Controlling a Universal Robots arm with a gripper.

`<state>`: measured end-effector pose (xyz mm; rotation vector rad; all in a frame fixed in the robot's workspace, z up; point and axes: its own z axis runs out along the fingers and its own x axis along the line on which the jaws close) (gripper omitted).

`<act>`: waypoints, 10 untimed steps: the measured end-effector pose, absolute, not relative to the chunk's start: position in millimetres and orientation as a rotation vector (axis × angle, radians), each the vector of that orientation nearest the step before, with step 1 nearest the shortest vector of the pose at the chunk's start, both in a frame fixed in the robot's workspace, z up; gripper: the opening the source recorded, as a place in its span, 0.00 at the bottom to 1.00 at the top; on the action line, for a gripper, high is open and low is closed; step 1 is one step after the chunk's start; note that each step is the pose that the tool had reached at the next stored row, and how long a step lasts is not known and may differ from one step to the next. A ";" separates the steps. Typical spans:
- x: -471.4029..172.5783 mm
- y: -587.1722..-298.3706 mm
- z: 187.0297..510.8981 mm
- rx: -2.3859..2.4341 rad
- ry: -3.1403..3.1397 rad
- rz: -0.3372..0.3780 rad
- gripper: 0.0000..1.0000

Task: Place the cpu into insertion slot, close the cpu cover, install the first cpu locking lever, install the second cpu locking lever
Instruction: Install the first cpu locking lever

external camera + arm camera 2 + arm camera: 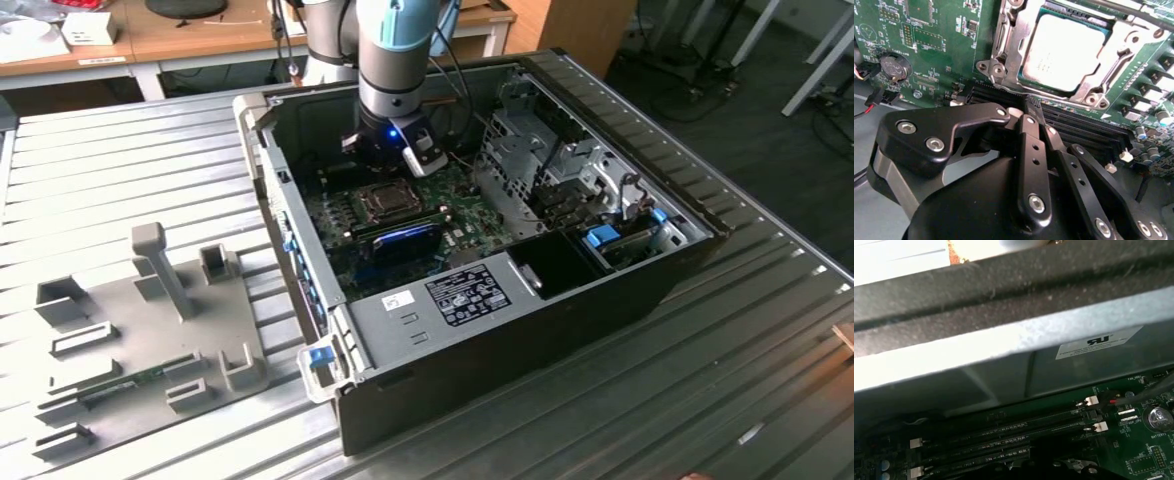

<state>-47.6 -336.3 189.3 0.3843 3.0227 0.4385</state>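
Silvery square metal cpu cover (1015, 37) lies flat around the pale grey square cpu (1066, 52), which sits in the metal-rimmed insertion slot (382, 203) on the green circuit board (939, 55). Just beside that socket, the black gripper (1029, 107) hovers over long black memory slots (1081, 127), its fingers pressed together and pinching nothing.

Grey arm (384, 85), light-blue joint cap (400, 25), black silver-screwed jaws.
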 end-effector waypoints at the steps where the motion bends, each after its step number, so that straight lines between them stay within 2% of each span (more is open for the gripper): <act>1: -47.6 -336.3 189.3 0.384 3.023 0.439 0.10; 10: -47.6 -336.3 189.2 0.384 3.022 0.439 0.10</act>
